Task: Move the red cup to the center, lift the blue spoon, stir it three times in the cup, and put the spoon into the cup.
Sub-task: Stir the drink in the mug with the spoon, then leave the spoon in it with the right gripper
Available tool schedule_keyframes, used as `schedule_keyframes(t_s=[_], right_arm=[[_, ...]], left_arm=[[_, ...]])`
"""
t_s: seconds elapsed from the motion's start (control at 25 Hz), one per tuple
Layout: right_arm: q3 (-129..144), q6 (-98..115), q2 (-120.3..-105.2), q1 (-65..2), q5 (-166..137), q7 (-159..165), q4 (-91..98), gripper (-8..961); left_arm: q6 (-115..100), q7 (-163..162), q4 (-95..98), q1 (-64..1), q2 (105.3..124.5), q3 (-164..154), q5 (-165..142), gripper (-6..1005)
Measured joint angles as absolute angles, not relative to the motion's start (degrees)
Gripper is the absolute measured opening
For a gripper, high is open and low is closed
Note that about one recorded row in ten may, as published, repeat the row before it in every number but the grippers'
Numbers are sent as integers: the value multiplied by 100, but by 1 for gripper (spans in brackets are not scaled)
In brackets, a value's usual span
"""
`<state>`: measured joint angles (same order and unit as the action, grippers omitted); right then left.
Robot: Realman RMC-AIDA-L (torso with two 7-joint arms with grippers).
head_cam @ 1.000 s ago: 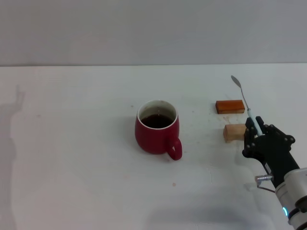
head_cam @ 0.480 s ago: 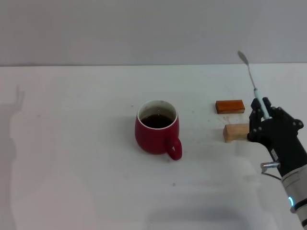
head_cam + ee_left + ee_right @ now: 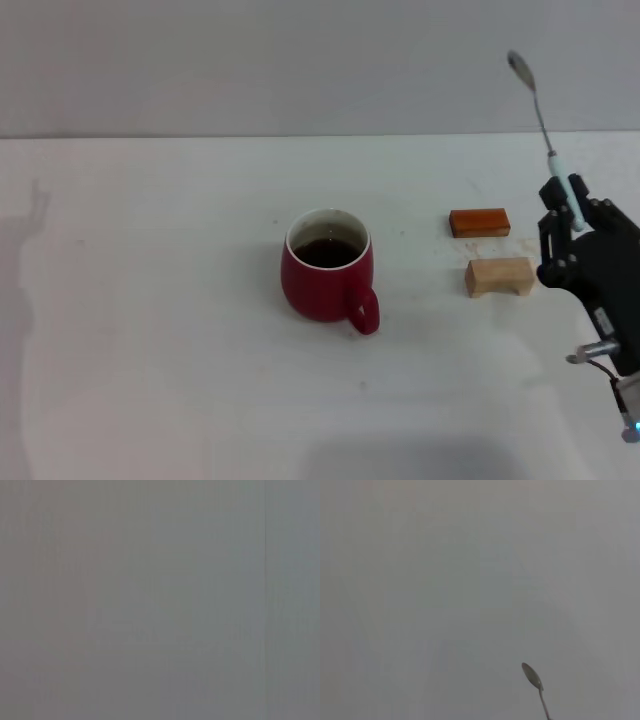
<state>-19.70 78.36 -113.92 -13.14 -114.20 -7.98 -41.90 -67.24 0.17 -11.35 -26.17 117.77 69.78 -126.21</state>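
One blue spoon (image 3: pixel 546 130) (right hand (image 3: pixel 572 215)) bowl-up, near-vertical

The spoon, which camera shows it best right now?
The head view: the whole spoon shows there, bowl up, handle clamped in the right gripper. The right wrist view catches only its bowl and neck. The left wrist view shows none of it.

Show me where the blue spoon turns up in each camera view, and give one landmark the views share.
Head view: the blue spoon is at the upper right, bowl up, its handle clamped in the right gripper, right of the red cup.
Left wrist view: not in it.
Right wrist view: only the bowl and neck show, near the lower edge.
Shared landmark: the spoon's grey bowl, seen in the head and right wrist views.
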Motion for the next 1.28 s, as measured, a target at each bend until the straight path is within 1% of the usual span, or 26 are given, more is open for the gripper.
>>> schedule_keyframes(t_s=[0.08,0.2,0.24,0.44,0.76,1.0,1.2,1.28], right_arm=[[-1971,7943,-11370,-1317,-11524,-535,-4101,139],[-1970,7950,-11301,-1337,-11640,-412,-4057,138],[-1966,7913,-11257,-1360,-11677,-399,-4034,138],[-1991,7868,-11207,-1371,-11669,-421,-3971,138],[-2397,7317,-11228,-1289,-11648,-766,-4045,138],[-2850,6681,-11201,-1101,-11651,-1570,-4595,138],[-3267,6123,-11236,-892,-11642,-2513,-5142,138],[-3697,5632,-11318,-668,-11631,-3225,-5582,139]], left_arm=[[-6724,17,-1155,-2600,11777,6978,-12627,842],[-6724,17,-1168,-2594,11781,6978,-12630,842],[-6724,17,-1171,-2594,11783,6978,-12631,842],[-6723,17,-1185,-2583,11786,6978,-12631,842],[-6723,17,-1187,-2581,11794,6978,-12636,842],[-6724,17,-1187,-2575,11804,6978,-12628,842],[-6723,17,-1187,-2575,11804,6978,-12629,842],[-6723,18,-1187,-2575,11804,6978,-12623,842]])
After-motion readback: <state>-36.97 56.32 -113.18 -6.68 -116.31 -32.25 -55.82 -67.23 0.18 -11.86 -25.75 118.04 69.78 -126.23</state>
